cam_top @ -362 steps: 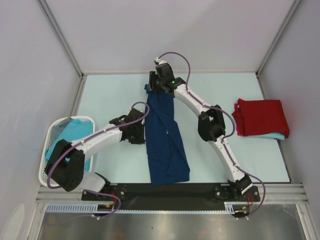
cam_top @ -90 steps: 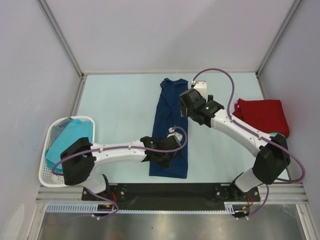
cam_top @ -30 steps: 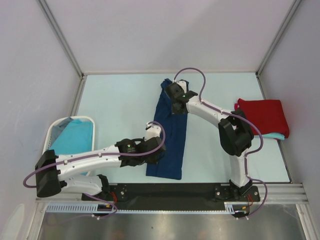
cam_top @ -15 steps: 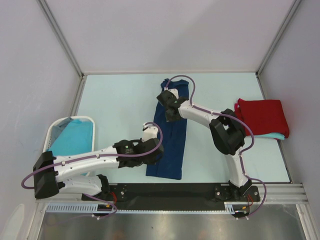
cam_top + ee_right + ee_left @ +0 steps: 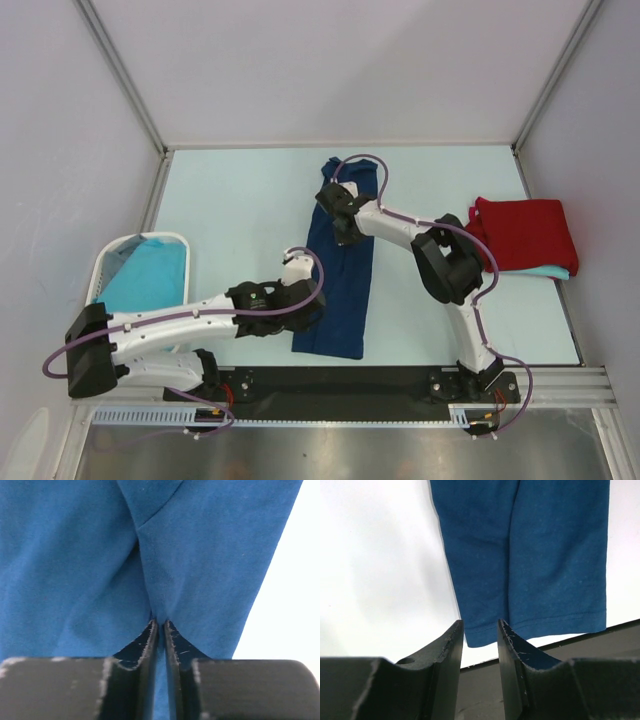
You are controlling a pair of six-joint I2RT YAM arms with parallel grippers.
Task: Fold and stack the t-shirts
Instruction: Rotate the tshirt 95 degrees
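The navy t-shirt [image 5: 345, 285] lies as a long narrow strip down the middle of the table. My right gripper [image 5: 342, 228] sits on its far part; in the right wrist view this gripper [image 5: 160, 623] is shut on a pinched ridge of the navy t-shirt [image 5: 75, 555]. My left gripper [image 5: 312, 316] hovers by the strip's near left edge. In the left wrist view it [image 5: 479, 625] is open and holds nothing, with the navy t-shirt's [image 5: 535, 555] hem beyond the fingertips. A folded red t-shirt [image 5: 525, 233] lies on a turquoise one [image 5: 556, 272] at the right.
A white basket [image 5: 99, 272] at the left holds a turquoise t-shirt [image 5: 145, 282]. A black rail [image 5: 340, 382] runs along the table's near edge, just past the navy hem. Grey walls enclose the table on three sides.
My right gripper has moved toward the near side and down onto the navy t-shirt and closed on a fold of it. The left arm has moved a short way and risen a little.
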